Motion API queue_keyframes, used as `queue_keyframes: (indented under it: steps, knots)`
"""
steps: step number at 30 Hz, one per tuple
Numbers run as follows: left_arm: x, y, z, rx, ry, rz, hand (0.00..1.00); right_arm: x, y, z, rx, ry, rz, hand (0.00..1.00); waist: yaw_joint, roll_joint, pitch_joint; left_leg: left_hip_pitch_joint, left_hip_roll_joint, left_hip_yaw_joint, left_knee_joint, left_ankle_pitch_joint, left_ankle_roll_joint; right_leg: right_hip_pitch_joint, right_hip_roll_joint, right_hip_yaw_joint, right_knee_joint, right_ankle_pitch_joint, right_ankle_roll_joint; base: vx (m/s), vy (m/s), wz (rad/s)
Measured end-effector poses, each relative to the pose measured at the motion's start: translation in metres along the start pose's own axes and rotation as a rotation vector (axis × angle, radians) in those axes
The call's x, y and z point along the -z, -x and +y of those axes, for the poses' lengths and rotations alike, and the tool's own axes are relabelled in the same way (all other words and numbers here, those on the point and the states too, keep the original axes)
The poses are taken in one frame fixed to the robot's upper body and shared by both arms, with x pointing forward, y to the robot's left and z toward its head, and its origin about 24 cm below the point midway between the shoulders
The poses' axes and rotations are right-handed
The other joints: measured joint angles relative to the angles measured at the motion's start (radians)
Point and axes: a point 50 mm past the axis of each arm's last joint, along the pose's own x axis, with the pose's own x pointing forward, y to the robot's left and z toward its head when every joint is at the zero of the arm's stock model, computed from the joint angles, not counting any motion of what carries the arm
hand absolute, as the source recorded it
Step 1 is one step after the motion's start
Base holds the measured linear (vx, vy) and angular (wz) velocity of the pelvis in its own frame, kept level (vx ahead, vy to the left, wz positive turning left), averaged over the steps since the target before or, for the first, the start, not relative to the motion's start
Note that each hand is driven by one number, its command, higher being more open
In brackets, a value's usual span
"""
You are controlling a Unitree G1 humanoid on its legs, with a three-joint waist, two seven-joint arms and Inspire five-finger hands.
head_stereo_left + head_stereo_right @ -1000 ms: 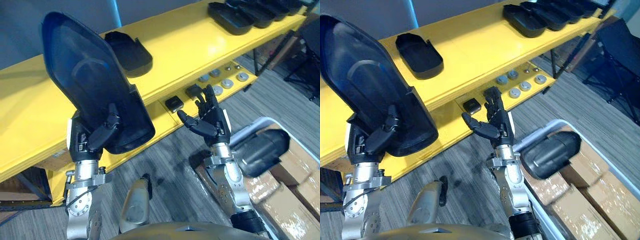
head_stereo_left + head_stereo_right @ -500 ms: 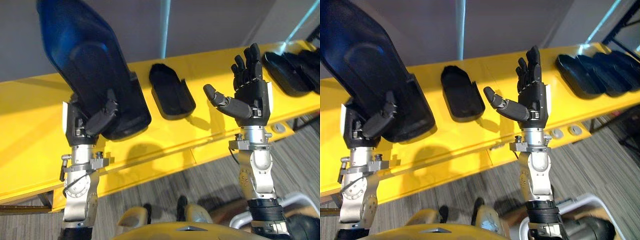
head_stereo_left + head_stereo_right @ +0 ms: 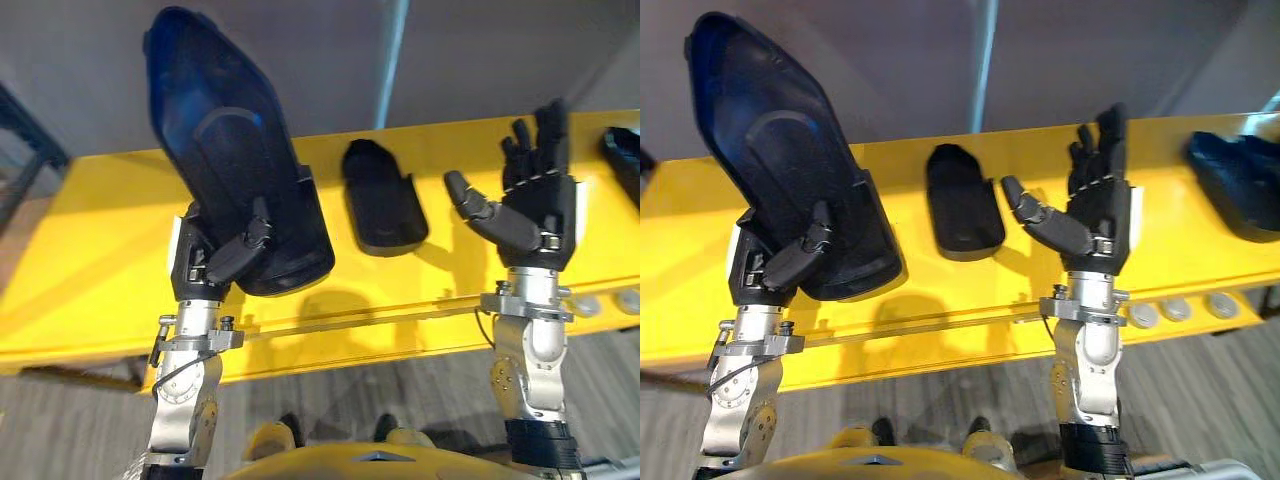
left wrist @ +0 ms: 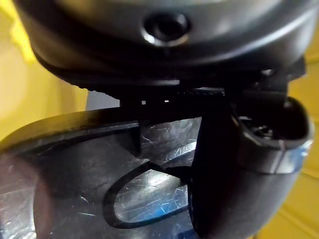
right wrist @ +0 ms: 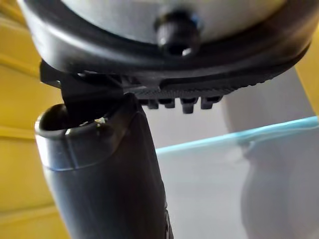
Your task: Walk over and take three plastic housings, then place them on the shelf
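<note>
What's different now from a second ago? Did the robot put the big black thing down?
No. The camera swung round to face the yellow shelf head-on; the things on the shelf did not move. The left hand still grips the big black housing, raised above the shelf. The right hand stays open and empty. The small housing still lies on the shelf.

**Tally: housings, discs, shelf, hands**

Makes three black plastic housings in sight: raised housing [image 3: 230, 170] at upper left, lying housing [image 3: 381, 198] at centre, edge housing [image 3: 1238, 186] at far right, possibly with more behind it. Three round grey discs [image 3: 1177, 308] in a row at lower right. One yellow shelf [image 3: 90, 260]. Two dark hands: left hand [image 3: 200, 270], right hand [image 3: 540, 215].
</note>
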Motion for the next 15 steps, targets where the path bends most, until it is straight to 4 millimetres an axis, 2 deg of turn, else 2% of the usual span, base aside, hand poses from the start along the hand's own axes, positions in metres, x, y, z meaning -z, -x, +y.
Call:
queue_keyframes:
  steps: [2,3,4,5,6,7,8,9,10,11,14,15]
  knots:
    - [0.0,0.0,0.001,-0.014,-0.012,0.0,0.0,0.0,-0.001,0.0,-0.006,-0.007,0.002,1.0,0.001,-0.005,0.004,-0.016,-0.031,-0.025,0.031,0.009,-0.005,-0.001,-0.041,-0.003,0.026,-0.025,0.019,-0.03,0.174,0.44]
    - [0.0,0.0,0.002,-0.018,-0.013,-0.001,0.0,0.001,-0.001,0.0,-0.012,-0.025,0.003,1.0,0.001,-0.024,0.015,-0.058,-0.053,-0.049,0.109,0.022,-0.026,0.006,-0.083,-0.005,0.036,-0.03,0.027,-0.08,0.218,0.27]
    - [0.0,0.0,0.003,-0.012,-0.014,-0.001,0.0,0.002,-0.001,0.0,-0.015,-0.036,0.007,1.0,0.015,-0.029,0.02,-0.095,-0.038,-0.058,0.189,-0.013,0.013,0.007,-0.102,0.002,0.036,-0.027,0.036,-0.09,0.18,0.12]
    - [0.0,0.001,0.003,-0.009,-0.014,0.001,0.0,0.003,0.0,0.0,-0.018,-0.04,0.011,1.0,0.017,-0.017,0.017,-0.103,-0.009,-0.064,0.21,-0.021,0.014,0.008,-0.102,0.006,0.043,-0.029,0.041,-0.08,0.2,-0.14]
    - [0.0,0.002,0.002,-0.002,-0.009,0.002,0.0,0.005,0.0,0.0,-0.022,-0.064,0.019,1.0,0.013,0.007,0.016,-0.101,0.038,-0.091,0.216,-0.018,0.006,0.005,-0.101,0.017,0.07,-0.045,0.065,-0.06,0.326,-0.31]
    - [0.001,0.002,0.001,0.005,0.009,0.004,0.0,0.006,0.001,0.001,-0.021,-0.078,0.025,1.0,0.013,0.024,0.016,-0.08,0.06,-0.129,0.194,-0.05,-0.049,-0.004,-0.112,0.049,0.097,-0.051,0.092,-0.04,0.297,-0.43]
    - [0.001,0.003,0.0,0.011,0.019,0.006,0.0,0.008,0.001,0.002,-0.02,-0.081,0.032,1.0,0.014,0.025,0.015,-0.066,0.048,-0.121,0.183,-0.081,-0.064,-0.013,-0.122,0.07,0.103,-0.05,0.102,0.0,0.466,-0.54]
    - [0.001,0.003,-0.001,0.034,0.015,0.008,0.0,0.013,0.005,0.003,-0.004,-0.094,0.054,1.0,0.006,0.014,0.015,-0.056,0.016,-0.093,0.185,-0.094,-0.045,-0.014,-0.147,0.111,0.091,-0.04,0.116,0.02,0.304,-0.39]
    - [0.001,0.002,-0.002,0.061,0.012,0.006,0.0,0.017,0.01,0.004,0.01,-0.103,0.075,1.0,-0.008,-0.008,0.022,-0.06,-0.012,-0.077,0.195,-0.107,-0.025,-0.011,-0.161,0.14,0.063,-0.017,0.113,0.03,0.422,-0.23]
    - [0.0,0.001,-0.002,0.076,0.009,0.006,0.0,0.02,0.012,0.004,0.017,-0.104,0.088,1.0,-0.015,-0.016,0.022,-0.07,-0.018,-0.074,0.208,-0.116,-0.016,-0.01,-0.164,0.148,0.048,-0.005,0.109,0.02,0.227,-0.08]
    - [0.0,-0.001,0.001,0.146,-0.035,0.036,0.0,0.033,0.025,0.011,0.035,-0.121,0.162,1.0,-0.013,-0.037,0.022,-0.088,-0.018,-0.041,0.242,-0.145,0.002,-0.01,-0.162,0.141,-0.012,0.083,0.09,0.02,0.245,-0.23]
    - [0.0,-0.005,0.002,0.159,-0.049,0.046,0.0,0.034,0.026,0.015,0.029,-0.13,0.169,1.0,-0.018,-0.038,0.022,-0.084,-0.015,-0.035,0.229,-0.143,0.005,-0.005,-0.139,0.146,-0.03,0.091,0.091,0.04,0.113,-0.2]
